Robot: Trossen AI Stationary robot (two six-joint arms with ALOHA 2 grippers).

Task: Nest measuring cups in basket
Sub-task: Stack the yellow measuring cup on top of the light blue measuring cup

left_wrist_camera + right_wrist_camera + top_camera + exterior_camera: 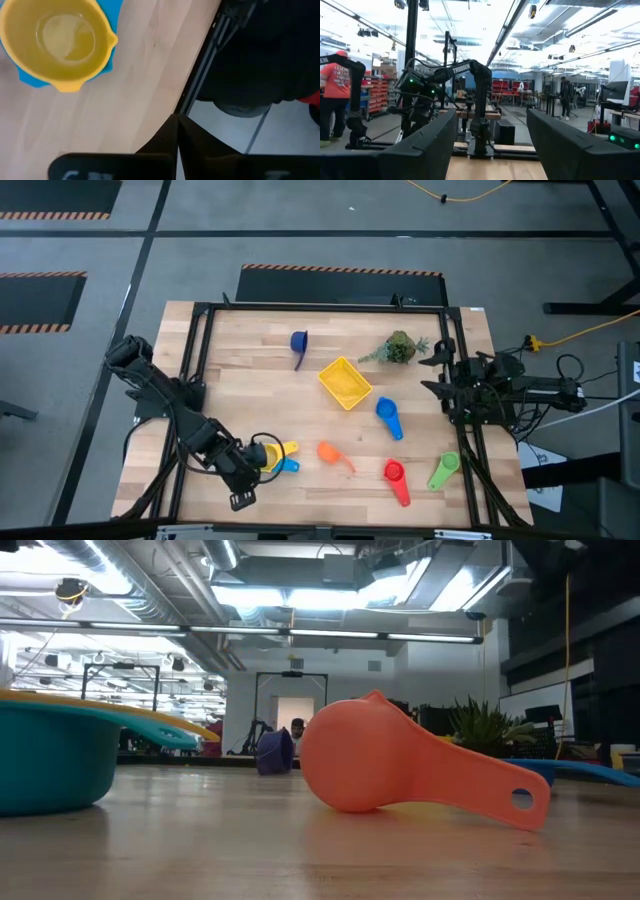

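A yellow measuring cup [60, 42] sits nested in a light blue one [30, 80] near the table's front left; both also show in the high view [278, 454]. My left gripper [177, 122] [248, 468] hovers beside them, shut and empty. Loose on the table lie a dark blue cup [299, 343], a blue cup [389, 417], an orange cup [333, 454] [400, 770], a red cup [396, 478] and a green cup [444, 470]. The yellow basket [345, 382] stands mid-table. My right gripper [490, 130] [435, 377] is moving, open, at the right edge, raised.
A green plant sprig [398, 348] lies behind the basket on the right. A black frame rail [190, 410] runs around the tabletop, close to my left gripper. Bare wood [250, 380] lies between the basket and the left rail.
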